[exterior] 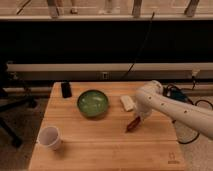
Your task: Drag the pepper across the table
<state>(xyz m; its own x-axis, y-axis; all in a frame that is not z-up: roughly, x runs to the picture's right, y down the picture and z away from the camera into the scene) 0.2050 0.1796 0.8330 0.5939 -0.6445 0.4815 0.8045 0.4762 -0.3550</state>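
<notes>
The small reddish-brown pepper (pixel 132 124) lies on the light wooden table (pixel 100 150), right of centre, in front of the pale cream block (pixel 127 103). My white arm comes in from the right, and my gripper (pixel 138 116) hangs right at the pepper's upper right end, touching or nearly touching it. The arm's wrist hides the fingers.
A green bowl (pixel 93 103) sits at the table's middle back. A dark phone-like object (pixel 66 89) lies at the back left. A white cup (pixel 50 137) stands upright at the front left. A small dark mark (pixel 172 161) shows near the front right corner.
</notes>
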